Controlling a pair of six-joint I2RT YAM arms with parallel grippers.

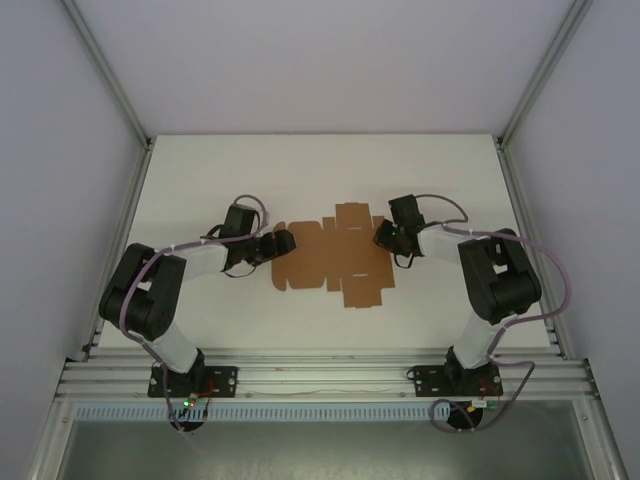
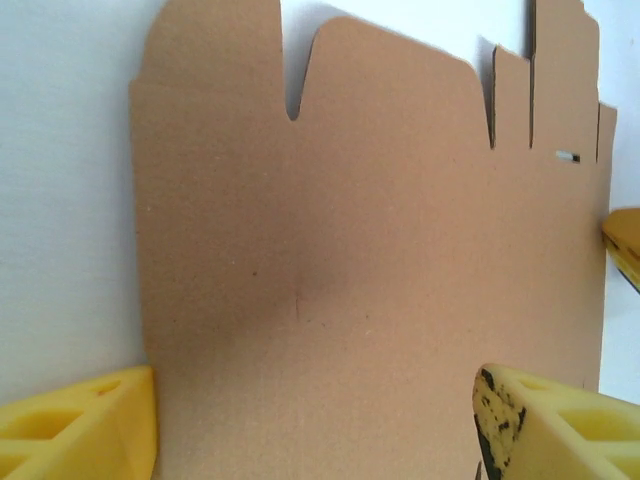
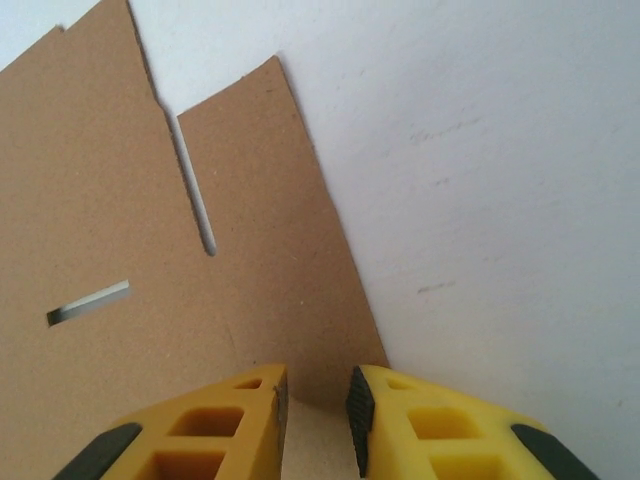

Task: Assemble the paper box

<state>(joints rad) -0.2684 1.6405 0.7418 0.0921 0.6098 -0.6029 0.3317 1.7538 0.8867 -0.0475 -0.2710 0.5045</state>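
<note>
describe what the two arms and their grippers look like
The left arm and right arm match: white links, bulky black joints, black base plates, lilac-grey cables looping alongside. The left gripper and right gripper have yellow hollow-ribbed fingers, the right's with black pads, the left's with only black scraps.

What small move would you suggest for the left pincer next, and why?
Probably close the left pincer on the left end of the flat brown die-cut cardboard sheet and begin folding: its jaws stand open there, and the sheet lies unfolded.

my left arm [image 1: 195, 260] and right arm [image 1: 497, 275] fold inward, wrists low; left jaws spread wide, right jaws nearly together.
</note>
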